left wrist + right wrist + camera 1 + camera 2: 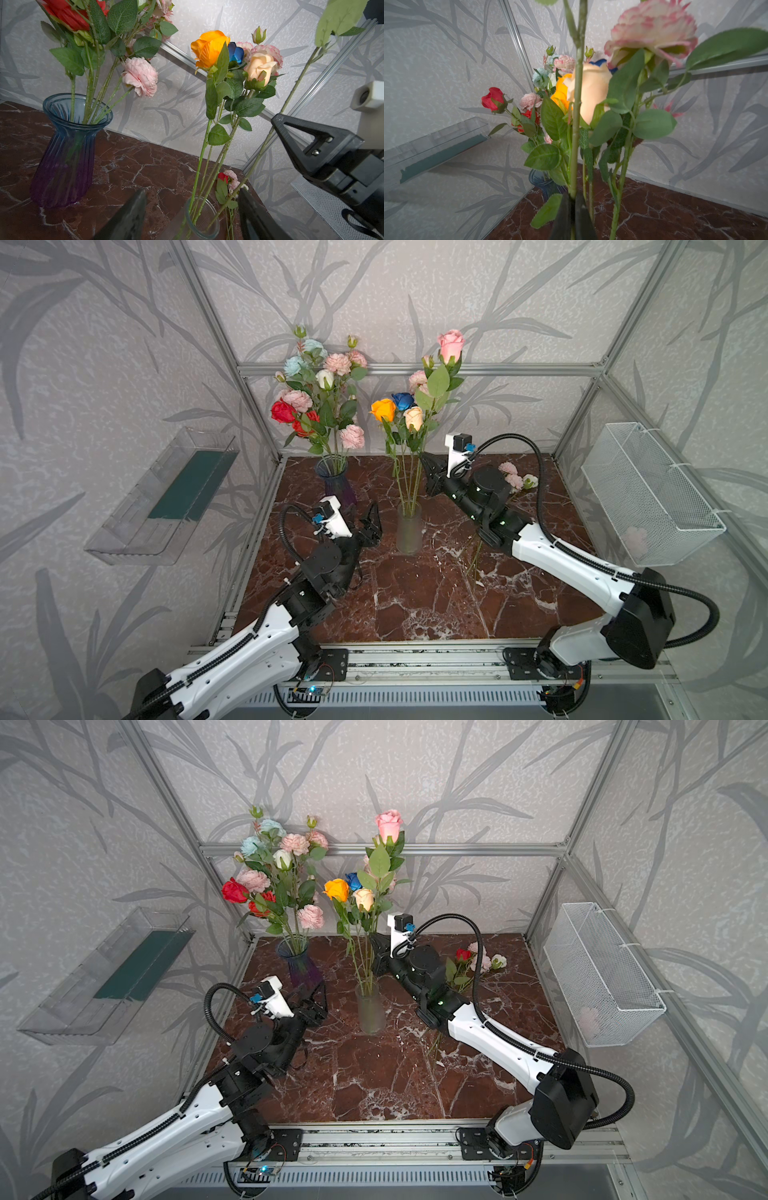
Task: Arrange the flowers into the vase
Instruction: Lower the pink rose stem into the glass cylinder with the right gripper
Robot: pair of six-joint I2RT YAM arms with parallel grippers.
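Right gripper (572, 198) clamps the pink rose (451, 344) by its stem (578, 83), partway up; left gripper (191, 190) gapes, empty. Rose looks light, stem wiry. Pinch bare stem, never bloom.

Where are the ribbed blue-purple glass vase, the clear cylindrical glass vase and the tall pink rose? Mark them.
ribbed vase (337, 485): a top view, purple body.
clear vase (409, 535): a top view, side wall.
pink rose (451, 344): a top view, bloom.

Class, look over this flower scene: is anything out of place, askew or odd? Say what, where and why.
A few loose flowers lie flat on the marble table, partly under the right arm, not in the purple vase or the clear vase like the rest.
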